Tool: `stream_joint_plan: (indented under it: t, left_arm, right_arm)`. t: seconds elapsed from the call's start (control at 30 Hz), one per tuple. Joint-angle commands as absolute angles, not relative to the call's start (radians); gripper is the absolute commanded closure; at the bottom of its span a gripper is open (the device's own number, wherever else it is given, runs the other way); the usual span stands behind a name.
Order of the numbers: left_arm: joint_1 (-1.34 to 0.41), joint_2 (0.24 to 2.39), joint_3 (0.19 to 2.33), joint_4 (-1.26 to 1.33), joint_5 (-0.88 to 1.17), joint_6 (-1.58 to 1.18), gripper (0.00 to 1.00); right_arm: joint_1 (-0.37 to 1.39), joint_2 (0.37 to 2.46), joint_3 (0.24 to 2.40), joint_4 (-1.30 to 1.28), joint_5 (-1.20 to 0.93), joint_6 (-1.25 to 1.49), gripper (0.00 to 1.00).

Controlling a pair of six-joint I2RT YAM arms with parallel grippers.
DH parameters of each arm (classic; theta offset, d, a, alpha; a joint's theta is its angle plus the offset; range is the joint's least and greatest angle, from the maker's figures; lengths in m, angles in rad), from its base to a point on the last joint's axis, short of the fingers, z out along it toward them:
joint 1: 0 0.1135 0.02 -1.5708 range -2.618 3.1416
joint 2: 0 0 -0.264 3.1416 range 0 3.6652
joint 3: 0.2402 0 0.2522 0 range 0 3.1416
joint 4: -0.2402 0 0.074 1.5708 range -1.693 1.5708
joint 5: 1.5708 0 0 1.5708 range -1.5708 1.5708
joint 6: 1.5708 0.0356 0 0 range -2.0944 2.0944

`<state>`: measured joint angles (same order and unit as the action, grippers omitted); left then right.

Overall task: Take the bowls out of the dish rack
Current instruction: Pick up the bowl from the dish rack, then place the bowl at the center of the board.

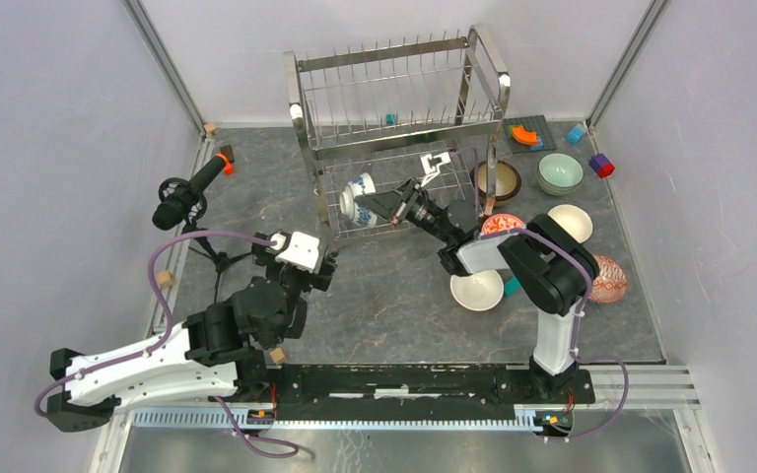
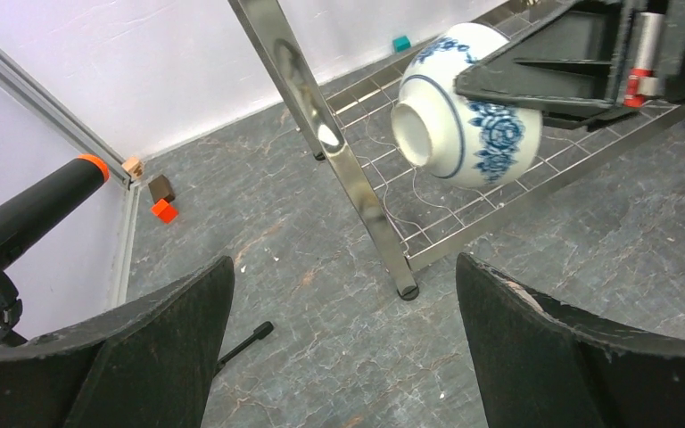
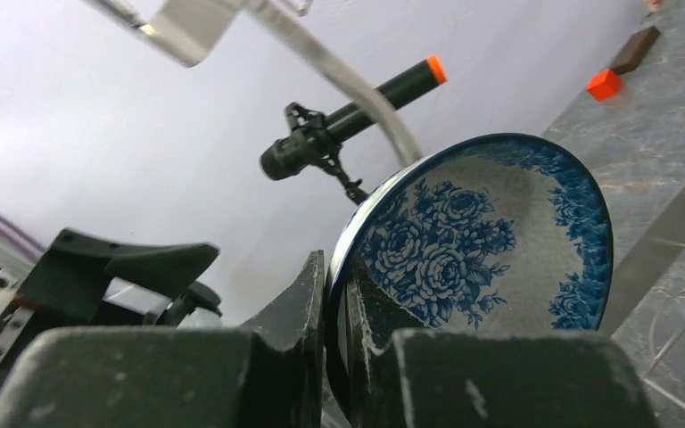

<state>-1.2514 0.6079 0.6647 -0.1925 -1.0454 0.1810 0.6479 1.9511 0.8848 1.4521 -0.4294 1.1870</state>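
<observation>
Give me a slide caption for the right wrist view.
The right tool pinches the rim of the blue-and-white bowl, with a black microphone behind.

Dish rack (image 2: pixel 321 134): polished steel tube and thin wire, mirror-bright.
Blue-and-white bowl (image 2: pixel 468 107), at the rack's lower tier: glazed ceramic, glossy, smooth.
Pale green bowl (image 1: pixel 560 172), right of the rack: glossy glaze.
Table (image 1: pixel 384 296), under the rack: dark grey stone-look surface, veined, matt.
Left gripper (image 2: pixel 343 267), in front of the rack: matt black plastic, grainy, edges scuffed pale.
</observation>
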Motion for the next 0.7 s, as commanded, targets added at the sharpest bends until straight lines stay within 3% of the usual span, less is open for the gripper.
stream_joint_plan:
  t: [0.0, 0.13, 0.3, 0.43, 0.57, 0.67]
  left_arm:
    - [-1.247, 0.591, 0.706, -0.192, -1.046, 0.144, 0.02]
    - [-1.248, 0.586, 0.723, -0.214, -1.040, 0.110, 0.02]
    - [-1.248, 0.558, 0.739, -0.245, -0.970, 0.022, 0.02]
    - [-1.249, 0.571, 0.748, -0.267, -0.839, -0.004, 0.02]
    - [-1.250, 0.656, 0.806, -0.348, -0.722, -0.093, 0.00]
    - [-1.250, 0.708, 0.831, -0.357, -0.634, -0.142, 0.00]
  right_arm:
    - [0.658, 1.829, 0.797, 1.667, -0.484, 1.197, 1.00]
    - [0.665, 1.687, 0.627, 1.618, -0.515, 1.137, 1.00]
    - [0.677, 1.410, 0.425, 1.321, -0.523, 0.921, 1.00]
    - [0.712, 1.150, 0.396, 0.881, -0.472, 0.628, 1.00]
    - [0.794, 0.905, 0.524, 0.300, -0.306, 0.260, 1.00]
    - [0.866, 0.801, 0.611, 0.032, -0.159, 0.105, 1.00]
